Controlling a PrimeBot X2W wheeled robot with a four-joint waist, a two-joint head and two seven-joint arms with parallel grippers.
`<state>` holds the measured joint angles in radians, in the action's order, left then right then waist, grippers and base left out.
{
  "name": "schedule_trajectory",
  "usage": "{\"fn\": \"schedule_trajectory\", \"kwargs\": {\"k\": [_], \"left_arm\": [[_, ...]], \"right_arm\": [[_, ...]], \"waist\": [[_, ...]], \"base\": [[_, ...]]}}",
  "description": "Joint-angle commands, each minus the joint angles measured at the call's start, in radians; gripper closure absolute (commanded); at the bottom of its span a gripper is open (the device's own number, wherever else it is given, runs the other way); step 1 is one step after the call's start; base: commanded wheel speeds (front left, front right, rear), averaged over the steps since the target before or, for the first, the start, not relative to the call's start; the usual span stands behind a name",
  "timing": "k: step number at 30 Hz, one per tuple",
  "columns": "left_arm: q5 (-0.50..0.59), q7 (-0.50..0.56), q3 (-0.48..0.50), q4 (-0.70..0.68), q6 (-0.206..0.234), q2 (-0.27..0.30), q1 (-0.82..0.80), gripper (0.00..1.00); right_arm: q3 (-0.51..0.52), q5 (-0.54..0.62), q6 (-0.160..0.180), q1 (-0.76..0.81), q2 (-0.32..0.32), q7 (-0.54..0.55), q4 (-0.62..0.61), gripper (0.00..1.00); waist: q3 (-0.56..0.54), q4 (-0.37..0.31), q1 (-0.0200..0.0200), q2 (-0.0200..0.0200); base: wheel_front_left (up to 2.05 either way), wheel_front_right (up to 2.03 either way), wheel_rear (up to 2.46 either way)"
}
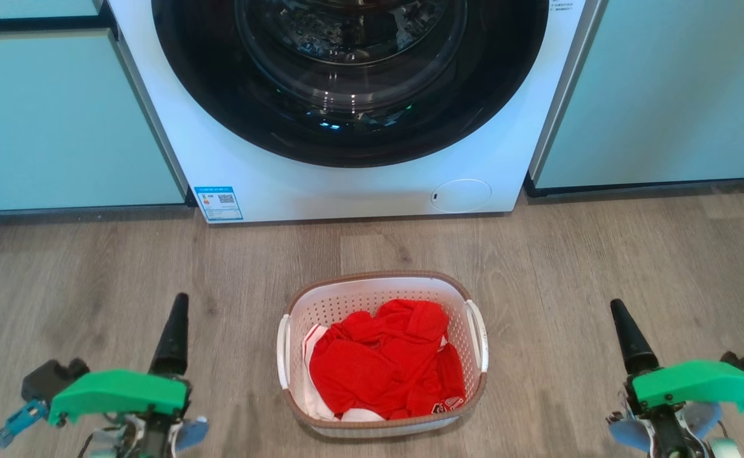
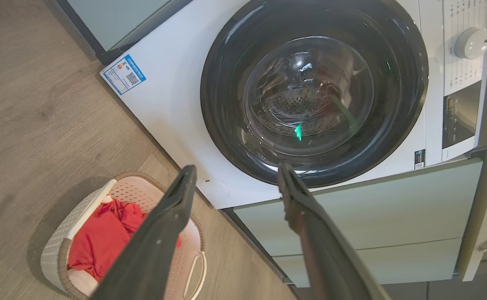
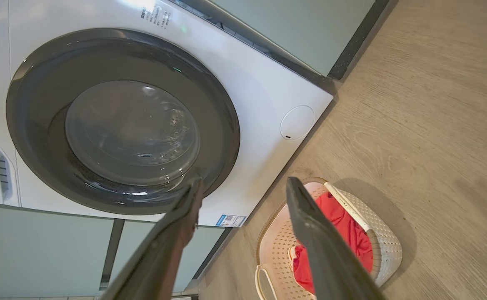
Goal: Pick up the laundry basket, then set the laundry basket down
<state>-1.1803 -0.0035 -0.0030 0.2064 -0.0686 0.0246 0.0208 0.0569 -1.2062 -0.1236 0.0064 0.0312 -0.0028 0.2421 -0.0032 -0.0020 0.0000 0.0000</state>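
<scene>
**Hovering wide: both tools open, basket on the floor**

Obs. 1. Your laundry basket (image 1: 346,305) sits upright on the wood-grain floor (image 1: 91,267). It is in front of the white washing machine (image 1: 359,184) and apart from it, with a strip of bare floor between them. In the head view it lies low and centred, between your two arms.

Obs. 2. The brown rim band faces up. A crumpled red garment (image 1: 384,362) fills most of the basket, and a little white cloth shows under it at the near left. The left handle (image 1: 282,350) and the right handle (image 1: 478,334) are both free, with nothing touching them.

Obs. 3. Your left tool (image 2: 237,168) has its jaws spread wide and nothing between them. It hangs above the floor, well to the left of the basket. In the left wrist view the basket shows beside and behind one finger.

Obs. 4. Your right tool (image 3: 245,181) is the same: jaws apart and gripping nothing, well to the right of the basket. In the right wrist view one finger crosses in front of the basket without touching it.

Obs. 5. The machine's round dark door (image 1: 346,83) is closed. A blue label (image 1: 219,203) sits at the lower left of its front and a round cover (image 1: 461,195) at the lower right. Pale green cabinets (image 1: 60,121) flank the machine on both sides.
</scene>
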Motion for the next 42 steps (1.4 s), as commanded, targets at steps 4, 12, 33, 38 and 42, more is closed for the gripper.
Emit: {"fn": "schedule_trajectory", "kwargs": {"k": [4, 12, 33, 38, 42], "left_arm": [[0.096, -0.021, -0.015, -0.056, 0.011, 0.012, -0.034, 0.0], [0.255, -0.047, -0.046, -0.075, 0.034, 0.02, -0.024, 0.0], [0.525, -0.106, -0.138, -0.091, 0.127, 0.077, -0.005, 0.0], [0.585, -0.121, -0.159, -0.1, 0.149, 0.089, -0.003, 0.0], [0.632, -0.132, -0.175, -0.107, 0.164, 0.096, -0.001, 0.0]], "right_arm": [[-0.026, 0.084, -0.003, -0.036, 0.008, -0.022, -0.056, 0.0], [-0.06, 0.234, -0.003, -0.029, 0.009, -0.048, -0.081, 0.0], [-0.108, 0.504, -0.004, -0.018, 0.012, -0.107, -0.1, 0.0], [-0.118, 0.567, -0.004, -0.015, 0.013, -0.121, -0.111, 0.0], [-0.124, 0.613, -0.005, -0.014, 0.013, -0.133, -0.12, 0.0]], "waist": [[-0.002, -0.001, 0.0, 0.0], [-0.004, -0.002, 0.0, 0.0], [-0.005, -0.007, 0.0, 0.0], [-0.005, -0.009, 0.0, 0.0], [-0.005, -0.01, 0.0, 0.0]], "base": [[0.0, 0.0, 0.0], [0.0, 0.0, 0.0], [0.0, 0.0, 0.0], [0.0, 0.0, 0.0], [0.0, 0.0, 0.0]]}}
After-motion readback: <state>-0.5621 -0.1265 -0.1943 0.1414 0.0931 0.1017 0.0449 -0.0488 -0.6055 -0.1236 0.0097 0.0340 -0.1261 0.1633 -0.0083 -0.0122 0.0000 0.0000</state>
